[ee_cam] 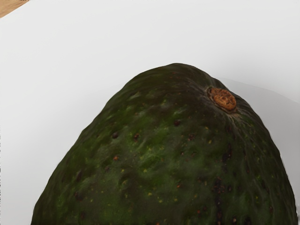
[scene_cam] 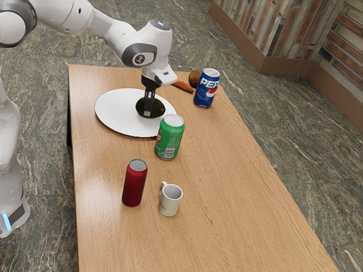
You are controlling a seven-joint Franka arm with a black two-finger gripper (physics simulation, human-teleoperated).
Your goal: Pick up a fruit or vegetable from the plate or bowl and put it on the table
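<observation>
"Item one: where is the avocado (scene_cam: 159,107)?"

"On the white plate (scene_cam: 116,116), in the part toward the exterior view's right."

"Its position relative to the claw (scene_cam: 148,106)?"

"Directly at the lower end of it. The claw points down, and in the exterior view it crosses in front of the avocado, with dark skin visible to either side. The wrist view finds the avocado close under the hand, its brown stem scar (ee_cam: 224,98) exposed and a soft shadow on the plate beside it."

"State of the claw?"

"Cannot be determined. Neither view establishes whether it is open or closed on the avocado."

"Other items on the surface (scene_cam: 227,198)?"

"A green can (scene_cam: 169,139), upright, near the plate and overlapping its rim in the exterior view. Farther toward the exterior view's lower edge, a dark red can (scene_cam: 134,184), upright, with a pale mug (scene_cam: 170,202) near it, also upright."

"And beyond the plate?"

"A blue Pepsi can (scene_cam: 204,95), upright. Near it, a long orange-brown item (scene_cam: 183,86) and a rounded brown item (scene_cam: 194,77), the latter partly hidden by the can. Kind not established for either."
</observation>
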